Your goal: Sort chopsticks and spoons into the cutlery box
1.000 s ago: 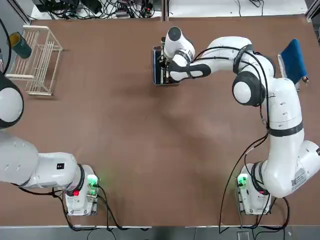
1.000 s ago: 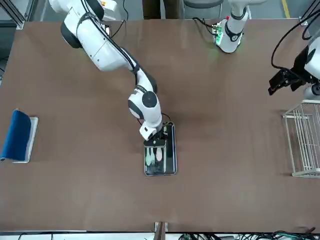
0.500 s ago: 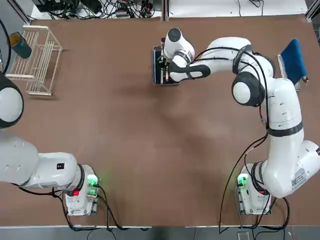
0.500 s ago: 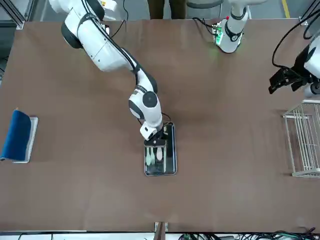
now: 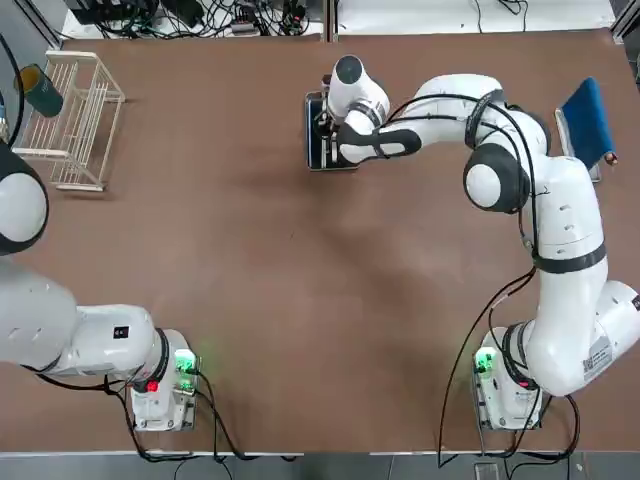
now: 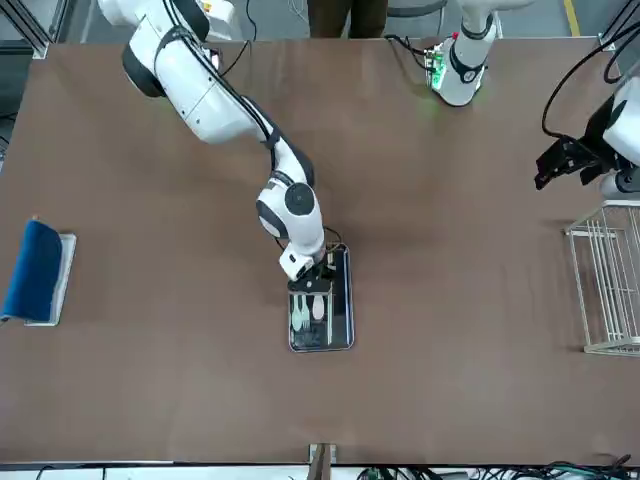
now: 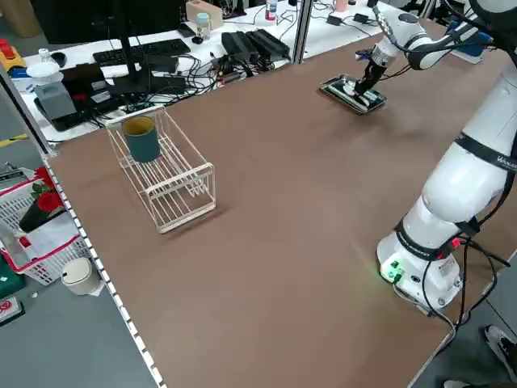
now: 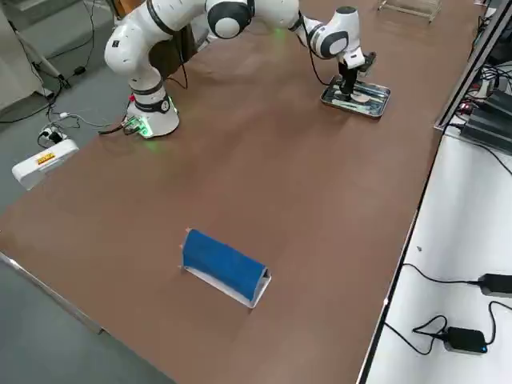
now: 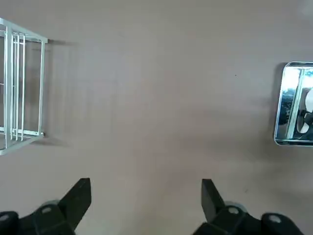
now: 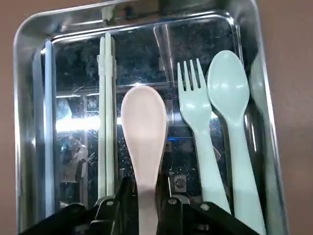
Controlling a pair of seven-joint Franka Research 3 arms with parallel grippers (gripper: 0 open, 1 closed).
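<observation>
The cutlery box (image 10: 29,122) is a shiny metal tray at the far middle of the table (image 5: 318,130) (image 6: 342,300). The right wrist view shows the chopsticks (image 10: 106,122) lying in it, beside a cream-beige spoon (image 10: 144,127), a pale fork (image 10: 193,107) and a pale green spoon (image 10: 229,93). My right gripper (image 10: 146,208) (image 6: 312,283) stands over the box's near end, shut on the cream-beige spoon's handle, and the spoon's bowl rests on the box floor. My left gripper (image 9: 145,196) (image 6: 560,165) hangs open near the wire rack with nothing in it.
A white wire rack (image 5: 75,120) with a dark green cup (image 5: 40,90) stands at the far left. At the far right, a grey tray holds a blue item (image 5: 585,120). A person stands behind the arms' side of the table (image 6: 345,15).
</observation>
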